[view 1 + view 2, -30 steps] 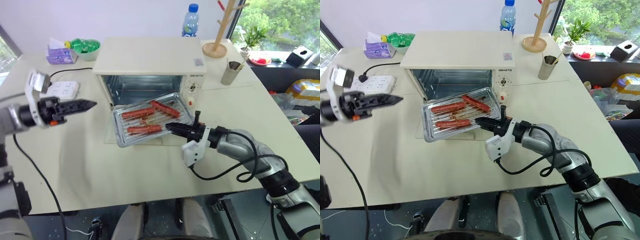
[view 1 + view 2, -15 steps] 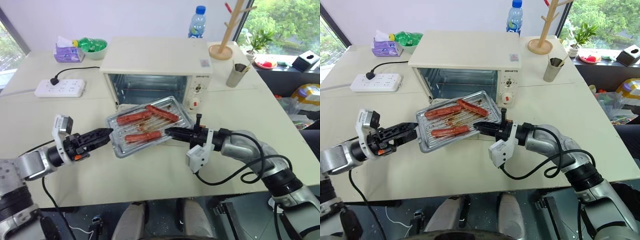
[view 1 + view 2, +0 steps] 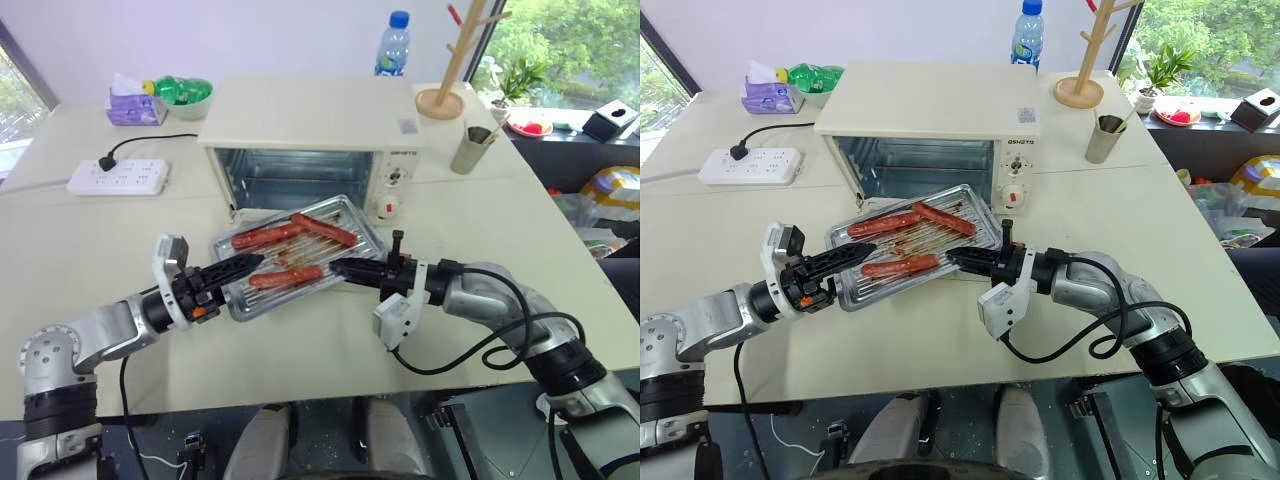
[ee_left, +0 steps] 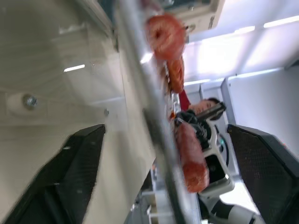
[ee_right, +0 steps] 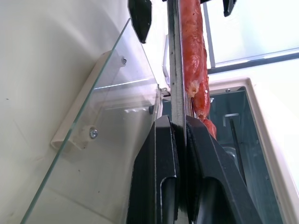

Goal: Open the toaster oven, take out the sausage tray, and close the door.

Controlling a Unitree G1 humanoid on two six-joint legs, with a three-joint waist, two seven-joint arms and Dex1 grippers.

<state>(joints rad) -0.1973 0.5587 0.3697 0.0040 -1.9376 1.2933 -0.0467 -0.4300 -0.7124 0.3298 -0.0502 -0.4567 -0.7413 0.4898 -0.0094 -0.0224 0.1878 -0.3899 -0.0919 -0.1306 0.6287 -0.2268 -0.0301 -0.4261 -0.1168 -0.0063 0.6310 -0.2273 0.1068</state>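
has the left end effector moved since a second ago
Yes. The left end effector has swung in from out near the power strip toward the sausage tray, its fingers now straddling the tray's near left edge.

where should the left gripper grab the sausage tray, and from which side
Grip the thin raised rim on the sausage tray's free end, coming in level from the robot's left. The right gripper already pinches the opposite rim, and the left gripper straddles that edge with its jaws apart.
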